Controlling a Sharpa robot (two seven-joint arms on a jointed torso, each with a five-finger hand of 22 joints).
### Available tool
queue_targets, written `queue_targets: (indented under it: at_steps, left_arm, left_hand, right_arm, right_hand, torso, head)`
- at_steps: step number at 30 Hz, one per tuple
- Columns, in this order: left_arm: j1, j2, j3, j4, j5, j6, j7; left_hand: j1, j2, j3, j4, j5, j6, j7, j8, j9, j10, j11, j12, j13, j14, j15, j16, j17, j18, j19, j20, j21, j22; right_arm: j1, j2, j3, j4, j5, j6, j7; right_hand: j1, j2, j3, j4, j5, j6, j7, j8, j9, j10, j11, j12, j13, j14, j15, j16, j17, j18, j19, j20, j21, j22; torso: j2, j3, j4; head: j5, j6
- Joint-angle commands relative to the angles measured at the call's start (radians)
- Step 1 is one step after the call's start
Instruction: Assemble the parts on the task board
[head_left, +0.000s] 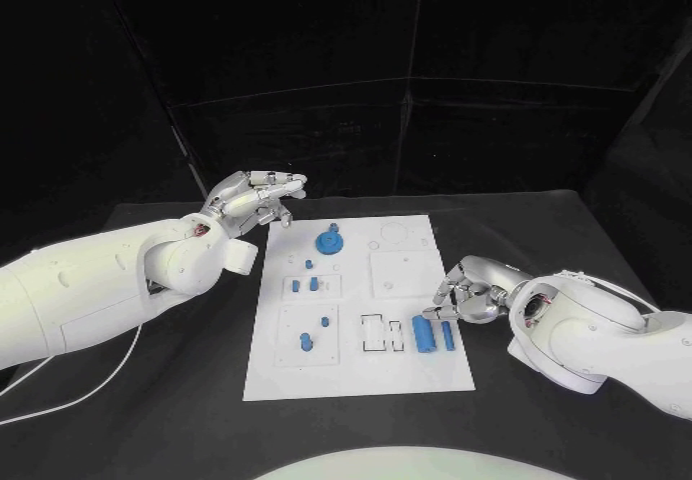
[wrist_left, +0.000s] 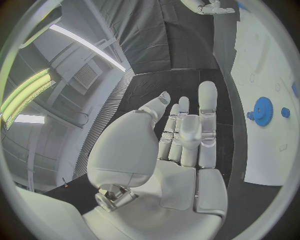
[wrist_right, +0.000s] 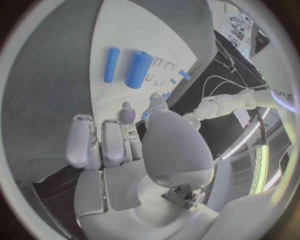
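I see the white board (head_left: 361, 330) lying in the middle of the black table (head_left: 173, 420), with bare table on all sides. My left hand (head_left: 257, 200) hovers just off the board's far left corner, fingers (wrist_left: 207, 100) apart, holding nothing. My right hand (head_left: 469, 290) sits at the board's right edge, fingers (wrist_right: 103, 145) curled nearly shut and empty, near the thick blue cylinder (head_left: 424, 333) and thin blue rod (head_left: 447, 335). A blue gear (head_left: 330, 242) stands near the far edge.

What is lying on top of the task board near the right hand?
On the task board, beside the right hand, lie a thick blue cylinder and a thinner blue rod, side by side. Whether the hand's fingers cover another part cannot be told.
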Motion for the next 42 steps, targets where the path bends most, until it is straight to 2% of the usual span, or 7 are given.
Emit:
queue_targets:
  at_steps: [1,5,12,18,24,29,42]
  left_arm:
    - [0.001,-0.001,0.001,0.002,-0.002,0.010,0.006]
    - [0.001,-0.001,0.000,0.002,-0.002,0.011,0.006]
    - [0.000,-0.001,0.000,0.003,-0.002,0.011,0.006]
    - [0.000,-0.002,0.000,0.003,-0.002,0.011,0.006]
    - [0.000,-0.003,0.000,0.004,-0.002,0.012,0.005]
    - [0.000,-0.004,0.000,0.006,-0.002,0.012,0.003]
    - [0.000,-0.009,0.000,0.010,-0.002,0.012,0.000]
  left_hand:
    - [0.001,0.003,-0.008,0.001,0.001,-0.008,-0.001,0.005,0.000,-0.009,-0.001,0.005,0.002,-0.010,0.000,0.003,-0.001,0.012,-0.005,0.001,-0.006,-0.002]
    - [0.001,0.003,-0.008,0.001,0.001,-0.008,-0.001,0.005,0.000,-0.009,-0.001,0.005,0.002,-0.010,0.000,0.003,-0.001,0.012,-0.005,0.001,-0.006,-0.002]
    - [0.001,0.003,-0.008,0.001,0.001,-0.008,-0.001,0.005,0.000,-0.009,-0.001,0.005,0.002,-0.010,0.000,0.003,-0.001,0.012,-0.005,0.001,-0.006,-0.002]
    - [0.001,0.003,-0.008,0.001,0.001,-0.008,-0.001,0.005,0.000,-0.009,-0.001,0.005,0.002,-0.010,0.000,0.003,-0.001,0.012,-0.005,0.001,-0.006,-0.002]
    - [0.001,0.003,-0.008,0.001,0.001,-0.008,-0.001,0.005,0.000,-0.009,-0.001,0.005,0.002,-0.010,0.000,0.003,-0.001,0.012,-0.005,0.001,-0.006,-0.002]
    - [0.001,0.003,-0.008,0.001,0.001,-0.008,-0.001,0.005,0.000,-0.009,-0.001,0.005,0.002,-0.010,0.000,0.003,-0.001,0.012,-0.005,0.001,-0.006,-0.002]
    - [0.000,0.004,-0.009,0.002,0.001,-0.009,-0.001,0.005,0.000,-0.010,-0.001,0.006,0.002,-0.010,0.000,0.003,-0.002,0.012,-0.006,0.002,-0.008,-0.004]
  right_arm:
    - [-0.003,0.004,-0.007,0.000,-0.019,0.060,-0.026]
    - [-0.005,0.009,-0.022,-0.001,-0.013,0.070,-0.027]
    - [-0.008,0.027,-0.031,-0.012,-0.010,0.078,-0.027]
    - [-0.014,0.041,-0.033,-0.024,-0.010,0.090,-0.027]
    - [-0.019,0.063,-0.034,-0.037,-0.009,0.096,-0.027]
    - [-0.025,0.081,-0.034,-0.053,-0.017,0.095,-0.030]
    - [-0.046,0.110,-0.034,-0.072,-0.021,0.081,-0.035]
  right_hand:
    - [-0.012,0.001,-0.007,-0.001,-0.006,-0.008,-0.001,0.006,0.002,-0.002,-0.001,0.008,0.004,0.023,0.004,0.004,0.001,-0.017,0.003,0.003,0.006,0.002]
    - [-0.015,0.004,-0.009,-0.002,-0.008,-0.008,-0.002,0.011,0.003,0.001,-0.001,0.014,0.015,0.024,0.004,0.006,0.005,-0.017,0.003,0.003,0.007,0.004]
    - [-0.021,0.016,-0.012,-0.003,-0.002,-0.010,-0.003,0.023,0.006,0.009,-0.002,0.030,0.042,0.024,0.003,0.009,0.012,-0.019,0.005,0.003,0.011,0.009]
    - [-0.021,0.022,-0.013,-0.004,0.005,-0.010,-0.004,0.029,0.008,0.015,-0.003,0.039,0.057,0.025,0.002,0.013,0.018,-0.019,0.007,0.002,0.013,0.014]
    - [-0.021,0.026,-0.014,-0.004,0.007,-0.010,-0.005,0.033,0.009,0.013,-0.003,0.038,0.058,0.026,0.002,0.013,0.020,-0.019,0.007,0.002,0.014,0.014]
    - [-0.015,0.036,-0.014,-0.006,0.009,-0.013,-0.005,0.039,0.010,0.011,-0.004,0.038,0.063,0.025,0.002,0.013,0.019,-0.019,0.007,0.002,0.014,0.015]
    - [0.018,0.064,-0.012,-0.013,0.031,-0.017,-0.007,0.061,0.015,0.014,-0.006,0.041,0.084,0.025,0.000,0.016,0.027,-0.020,0.008,0.001,0.017,0.019]
  torso:
    - [0.001,0.0002,0.0006]
    - [0.000,-0.0001,0.0001]
    - [0.001,-0.0001,0.0000]
    - [0.002,-0.0004,0.0009]
    - [0.002,-0.0001,-0.0027]
    - [0.001,-0.0007,0.0011]
    - [0.001,-0.0012,0.0008]
  head:
    - [0.000,0.003]
    - [0.000,0.002]
    - [0.000,0.001]
    - [0.001,-0.001]
    - [0.001,-0.003]
    - [-0.003,-0.004]
    - [-0.002,-0.005]
